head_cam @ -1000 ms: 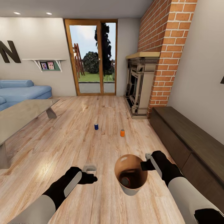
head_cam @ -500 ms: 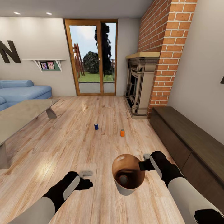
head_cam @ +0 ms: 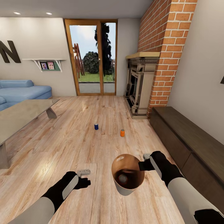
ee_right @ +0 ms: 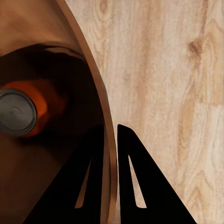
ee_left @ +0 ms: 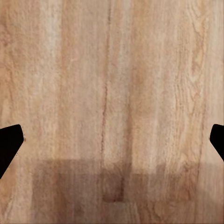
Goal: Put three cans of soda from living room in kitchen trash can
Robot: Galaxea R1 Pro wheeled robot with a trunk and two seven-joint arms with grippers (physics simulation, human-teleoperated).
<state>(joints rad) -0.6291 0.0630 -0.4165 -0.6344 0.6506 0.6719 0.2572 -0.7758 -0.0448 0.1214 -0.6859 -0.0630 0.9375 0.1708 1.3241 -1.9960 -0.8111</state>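
Head view: three cans in all. One orange can (head_cam: 123, 178) inside the bin (head_cam: 125, 188), silver top up, seen again in the right wrist view (ee_right: 21, 113) against the glossy brown inner wall. Two more cans upright on the plank floor (head_cam: 77, 137), well ahead of the bin: one blue can (head_cam: 96, 126), one orange floor can (head_cam: 122, 133), apart from each other, blue one farther off and to the left. Bin held off the floor by the right gripper (head_cam: 145, 161), its two fingers (ee_right: 133, 186) pinching the rim (ee_right: 106, 140), one inside, one outside. Left gripper (head_cam: 84, 172) spread wide and empty over bare planks, both tips at the edges of the left wrist view (ee_left: 9, 144). Beyond: one glass table (head_cam: 21, 115), one blue sofa (head_cam: 23, 91), one brick fireplace (head_cam: 146, 84), one low dark cabinet (head_cam: 189, 137).
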